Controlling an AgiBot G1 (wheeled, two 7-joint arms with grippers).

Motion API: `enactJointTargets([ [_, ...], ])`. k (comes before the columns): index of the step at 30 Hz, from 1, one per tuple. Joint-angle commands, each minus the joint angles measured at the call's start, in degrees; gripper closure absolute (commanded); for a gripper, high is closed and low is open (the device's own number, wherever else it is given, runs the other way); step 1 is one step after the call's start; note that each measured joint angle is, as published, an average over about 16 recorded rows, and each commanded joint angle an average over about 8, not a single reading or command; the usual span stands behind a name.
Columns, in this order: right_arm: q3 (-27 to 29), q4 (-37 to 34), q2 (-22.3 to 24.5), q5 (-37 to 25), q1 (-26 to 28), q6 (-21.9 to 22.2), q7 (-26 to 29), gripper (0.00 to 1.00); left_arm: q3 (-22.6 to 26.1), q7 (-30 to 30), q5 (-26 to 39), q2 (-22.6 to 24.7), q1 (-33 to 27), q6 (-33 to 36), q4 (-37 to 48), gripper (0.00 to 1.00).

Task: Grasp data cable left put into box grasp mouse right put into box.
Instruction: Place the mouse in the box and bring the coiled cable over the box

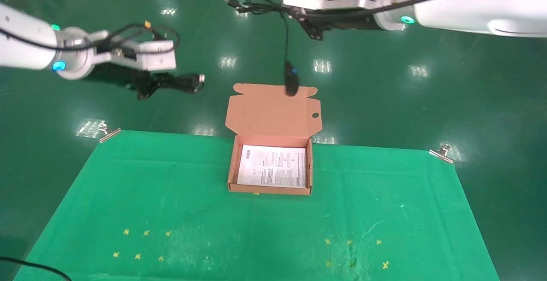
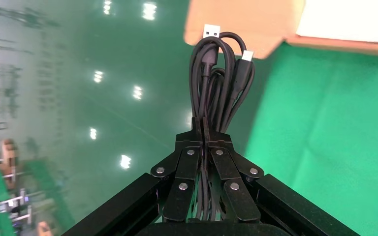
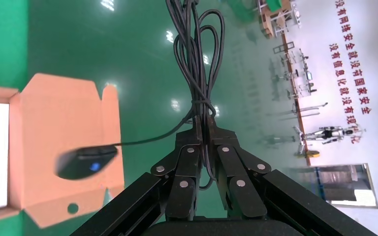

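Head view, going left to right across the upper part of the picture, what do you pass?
Left claw shut on the data cable → the mouse dangling by its cord over the box flap → right claw shut on the bunched mouse cord.

The left tool [image 1: 147, 88] holds the data cable [image 1: 177, 83]; the mouse [image 1: 291, 81] dangles over the box [image 1: 273, 135] lid.
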Motion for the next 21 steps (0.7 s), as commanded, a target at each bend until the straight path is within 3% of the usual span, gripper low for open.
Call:
enactJointTargets([
  [1, 0.26, -3.49, -1.85, 0.91, 1.04, 0.96, -2.31, 1.00, -0.15, 0.58, 0.03, 0.83, -0.98, -0.82, 1.06, 1.00],
  [9, 0.15, -8.33, -4.54, 2.02, 2.84, 0.82, -6.32, 1.00, -0.82, 2.15, -1.17, 1.58, -2.76, -0.40, 3.22, 1.00],
  [21, -1.48, -10.11, -6.08, 2.25, -0.01, 1.71, -6.02, 1.00, 0.40, 0.83, 1.61, -0.71, -2.20, 0.10, 2.47, 1.00],
])
